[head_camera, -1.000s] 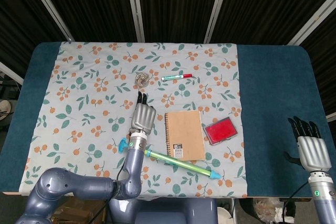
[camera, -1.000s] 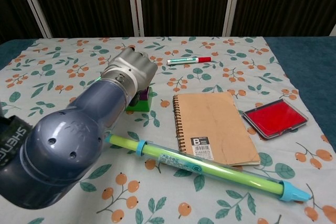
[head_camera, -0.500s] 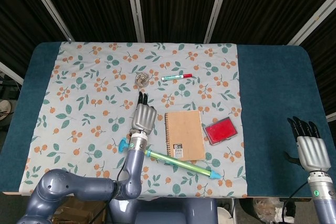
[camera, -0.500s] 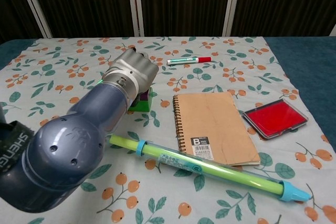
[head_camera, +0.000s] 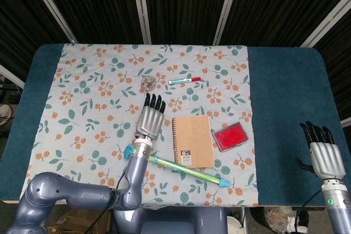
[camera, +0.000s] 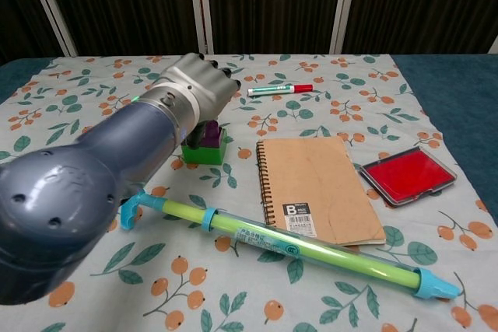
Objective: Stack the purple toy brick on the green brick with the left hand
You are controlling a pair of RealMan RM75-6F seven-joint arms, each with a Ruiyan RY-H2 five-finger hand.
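Two stacked bricks, purple brick (camera: 208,133) on green brick (camera: 204,152), behind left hand (camera: 196,89).

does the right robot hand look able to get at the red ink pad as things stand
Probably yes. The right robot hand sits open over bare blue table, and nothing lies between it and the red ink pad, though it is some way off.

The left hand (camera: 197,86) has opened and lifted off the purple brick (camera: 208,134), now stacked.
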